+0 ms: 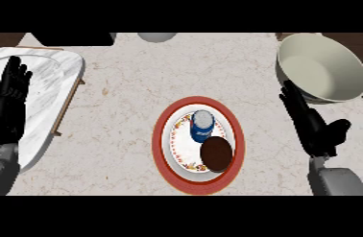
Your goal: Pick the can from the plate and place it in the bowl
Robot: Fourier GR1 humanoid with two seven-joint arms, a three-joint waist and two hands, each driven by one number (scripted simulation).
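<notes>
Fingers (pixel 294 102) of the right hand (pixel 312 125) stand straight and together, pointing up the view, with the thumb spread out to the right; the hand is open and holds nothing. Its fingertips lie just at the lower left rim of the bowl (pixel 319 68), a pale, deep bowl in the upper right corner of the counter (pixel 142 77); whether they touch the rim is hard to say from this angle. The grey forearm comes in from the lower right.

Left of that hand, well apart from it, sits the plate (pixel 199 145), white with a flowered band and a broad red rim. The can (pixel 202 125), blue with a pale top, stands on the plate's upper half. Just below it on the same plate is a dark brown round thing (pixel 216 153), close to the can.

At the far left edge the left hand (pixel 13 97) rests open, fingers up, holding nothing, over a white marble board (pixel 50 87) that lies tilted along the counter's left side. At the top edge a pale round object (pixel 157 37) shows partly, with a dark shape (pixel 74 38) to its left.
</notes>
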